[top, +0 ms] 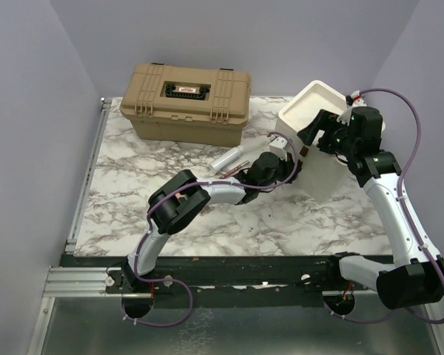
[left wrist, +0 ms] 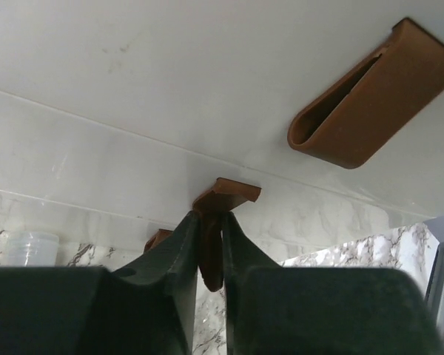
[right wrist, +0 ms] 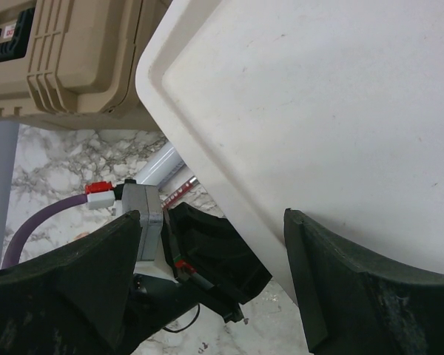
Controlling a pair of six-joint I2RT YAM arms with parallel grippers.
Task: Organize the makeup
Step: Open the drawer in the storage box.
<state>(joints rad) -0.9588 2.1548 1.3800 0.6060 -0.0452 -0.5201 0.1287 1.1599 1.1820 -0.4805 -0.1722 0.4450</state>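
A pale silvery tube of makeup (top: 229, 157) lies on the marble table in front of the tan case, with a thin reddish stick (top: 234, 171) beside it. The right wrist view shows the tube (right wrist: 157, 164) and the stick (right wrist: 179, 192) too. My left gripper (top: 287, 166) is at the front of the white box (top: 318, 177). Its fingers (left wrist: 185, 244) are shut on a brown drawer handle (left wrist: 226, 194). My right gripper (top: 322, 129) stands wide open astride the box's top edge (right wrist: 229, 177), one finger (right wrist: 355, 288) over the white top.
The big tan latched case (top: 185, 100) stands at the back left. A second brown handle (left wrist: 370, 96) sits higher on the box front. A small clear cap (left wrist: 29, 248) rests on the table left of the box. Lavender walls close in both sides.
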